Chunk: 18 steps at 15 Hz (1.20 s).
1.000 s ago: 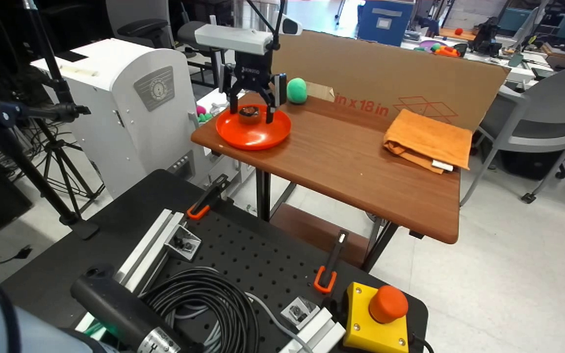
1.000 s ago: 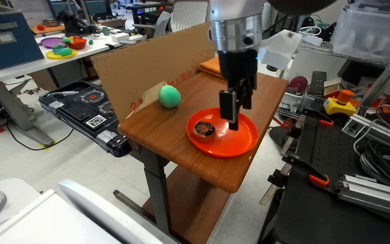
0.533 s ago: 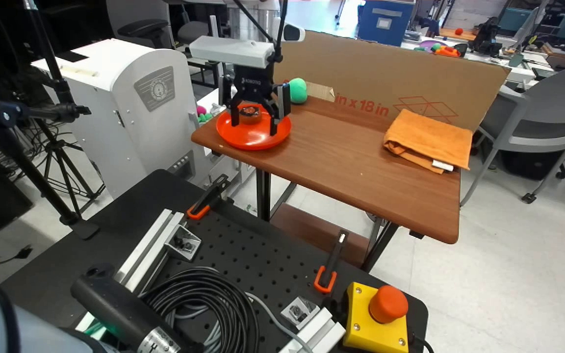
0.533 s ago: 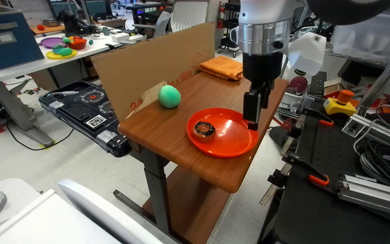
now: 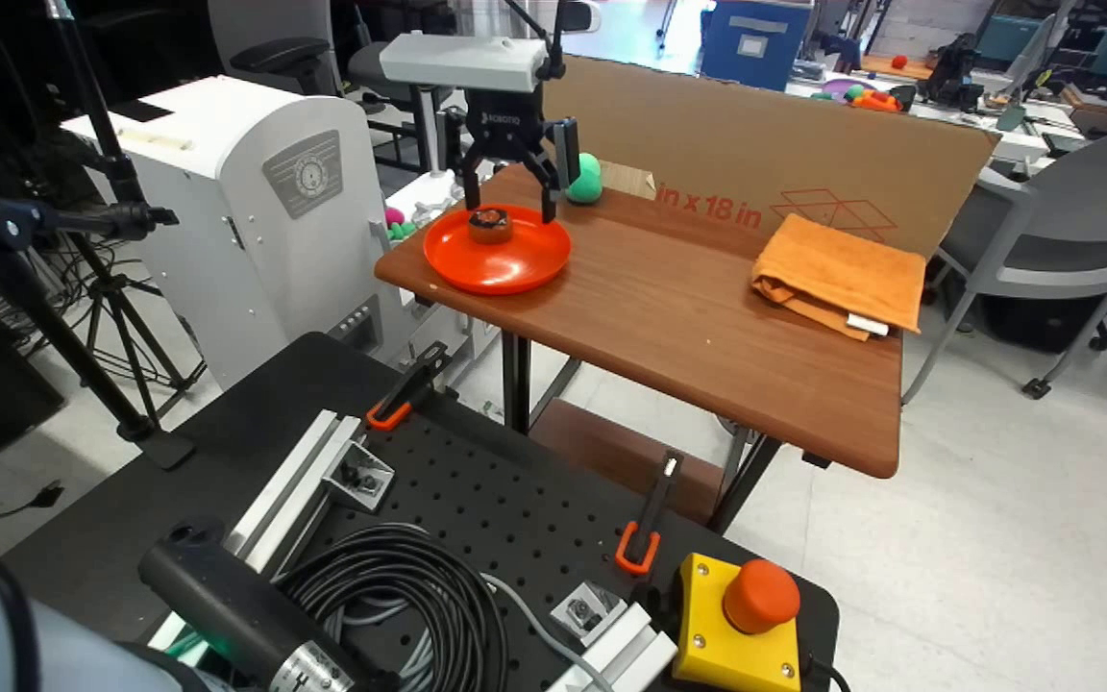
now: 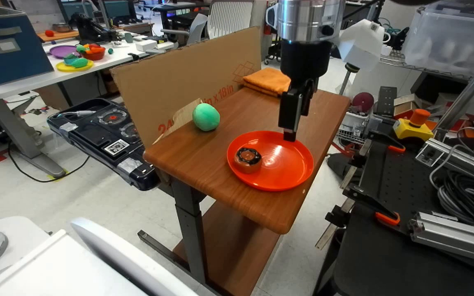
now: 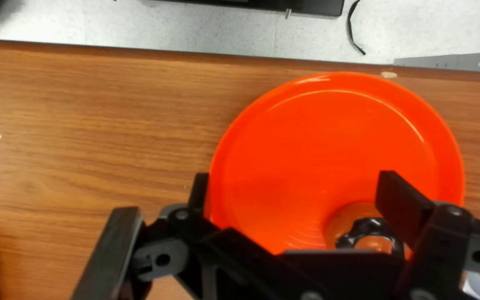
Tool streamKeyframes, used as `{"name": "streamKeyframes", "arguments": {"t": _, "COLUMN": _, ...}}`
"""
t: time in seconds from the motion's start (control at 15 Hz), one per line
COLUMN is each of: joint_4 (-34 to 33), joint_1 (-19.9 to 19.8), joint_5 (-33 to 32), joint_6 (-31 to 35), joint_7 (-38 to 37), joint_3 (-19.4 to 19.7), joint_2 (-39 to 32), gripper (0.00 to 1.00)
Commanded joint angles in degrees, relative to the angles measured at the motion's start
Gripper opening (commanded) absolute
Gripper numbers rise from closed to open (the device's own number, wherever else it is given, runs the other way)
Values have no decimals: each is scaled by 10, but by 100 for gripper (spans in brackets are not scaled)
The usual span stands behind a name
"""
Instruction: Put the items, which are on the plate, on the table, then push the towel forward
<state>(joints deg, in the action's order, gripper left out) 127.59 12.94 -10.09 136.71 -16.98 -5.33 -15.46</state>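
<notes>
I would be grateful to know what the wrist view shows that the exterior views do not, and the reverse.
Only the wrist view shows, as far as I can tell, the curved black strip on the floor.
Only the exterior views show the green ball and the yellow box with its orange-red button.
All share the plate, the reddish-brown lump on it, the table and the open gripper.

Three views share plate (image 5: 510,276), table (image 5: 688,317)

An exterior view faces the table's long side over a black board (image 5: 534,505); an exterior view looks from the plate's end toward the towel (image 6: 266,81); the wrist view, nearest, looks down.
</notes>
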Motion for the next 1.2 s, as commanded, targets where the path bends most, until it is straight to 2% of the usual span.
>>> {"name": "streamKeyframes", "arguments": {"t": 0.0, "joint_4": -45, "joint_1": 6, "joint_5": -3, "joint_6": -4, "joint_7": 9, "joint_3": -7, "joint_2": -33, "gripper": 100}}
{"name": "streamKeyframes", "arguments": {"t": 0.6, "joint_4": -157, "joint_1": 29, "joint_5": 0, "joint_6": -42, "joint_7": 35, "joint_3": -8, "joint_2": -139, "gripper": 100}}
{"name": "streamKeyframes", "arguments": {"t": 1.13, "joint_4": -236, "joint_1": 46, "joint_5": -5, "joint_6": -100, "joint_7": 50, "joint_3": -3, "joint_2": -200, "gripper": 100}}
